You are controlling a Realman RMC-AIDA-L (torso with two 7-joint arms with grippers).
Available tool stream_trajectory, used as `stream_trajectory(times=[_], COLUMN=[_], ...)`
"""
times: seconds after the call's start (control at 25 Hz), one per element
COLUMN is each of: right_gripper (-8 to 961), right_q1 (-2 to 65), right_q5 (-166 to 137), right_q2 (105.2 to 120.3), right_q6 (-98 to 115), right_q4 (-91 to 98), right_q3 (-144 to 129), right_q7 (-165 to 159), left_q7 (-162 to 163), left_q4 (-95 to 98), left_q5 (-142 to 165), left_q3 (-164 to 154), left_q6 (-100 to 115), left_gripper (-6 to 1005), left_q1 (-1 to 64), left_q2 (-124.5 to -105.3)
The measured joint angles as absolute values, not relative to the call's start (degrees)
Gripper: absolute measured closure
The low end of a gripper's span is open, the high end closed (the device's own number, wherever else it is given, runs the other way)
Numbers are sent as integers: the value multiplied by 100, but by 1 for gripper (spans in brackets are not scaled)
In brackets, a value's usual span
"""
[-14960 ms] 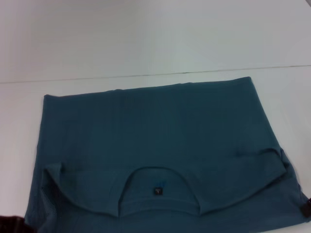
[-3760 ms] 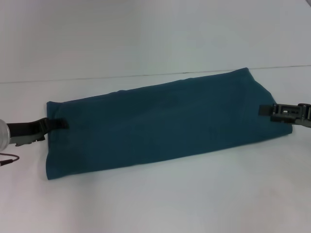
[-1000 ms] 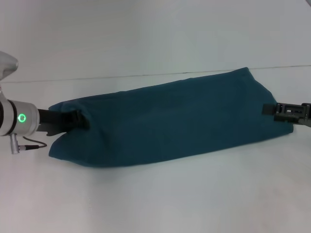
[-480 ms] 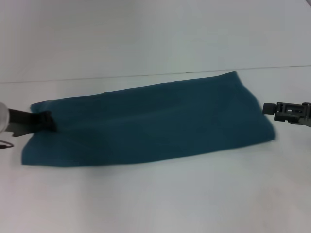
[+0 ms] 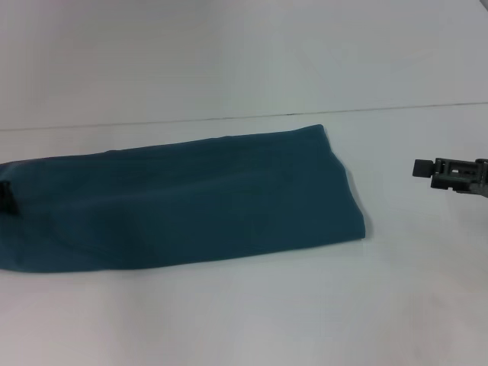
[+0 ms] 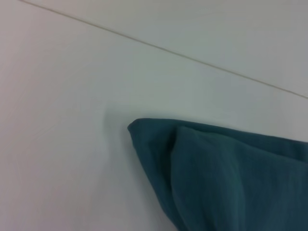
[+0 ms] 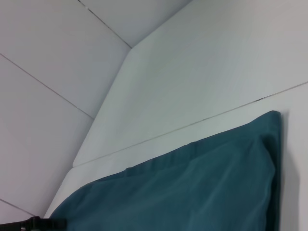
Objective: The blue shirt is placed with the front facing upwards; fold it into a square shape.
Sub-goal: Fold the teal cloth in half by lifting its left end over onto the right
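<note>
The blue shirt (image 5: pixel 183 202) lies folded into a long plain teal strip across the left and middle of the white table, its back side up and no lettering showing. My left gripper (image 5: pixel 6 197) shows only as a dark tip at the strip's left end, at the picture's edge, shut on the cloth; the right wrist view shows the left gripper (image 7: pixel 29 224) at the far end of the shirt (image 7: pixel 192 192). My right gripper (image 5: pixel 422 168) hangs open to the right, well apart from the strip's right end. A folded corner of the shirt (image 6: pixel 226 178) shows at the lower right of the left wrist view.
A thin seam (image 5: pixel 229 118) runs across the white table (image 5: pixel 252 305) just behind the shirt. White table surface lies in front of the strip and between its right end and my right gripper.
The whole strip has slid to the left with my left gripper, which is now almost out of the picture. The right gripper has opened and moved higher, and the gap to the shirt's right end has widened.
</note>
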State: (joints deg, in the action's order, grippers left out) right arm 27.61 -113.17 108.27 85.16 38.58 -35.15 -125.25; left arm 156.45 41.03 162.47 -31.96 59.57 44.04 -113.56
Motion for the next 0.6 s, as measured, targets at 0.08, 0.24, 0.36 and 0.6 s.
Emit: stream_trajectory(times=[0.08,0.24,0.36,0.6], right_gripper=[67,67,67,67], right_q1=[2756,2750,2744,2746], right_q5=[-11318,-11320,-11333,-11375], right_q2=[10824,10822,10820,10822], right_q6=[8516,8517,8518,8517], right_q4=[3858,3858,3858,3856], right_q3=[-3515,-3515,-3528,-3524], right_q7=[-12525,-12524,-12524,-12505], left_q7=[15635,15650,15651,15433], left_q4=[4145,4239,4293,4535], left_q5=[16244,16238,16173,15330], left_q3=[-3185,-3218,-3226,-3236], left_q6=[5996,6142,6337,6975], left_gripper=[939,938,938,938], left_q1=[4398,4406,4438,4472], left_q2=[-11358,-11377,-11386,-11413])
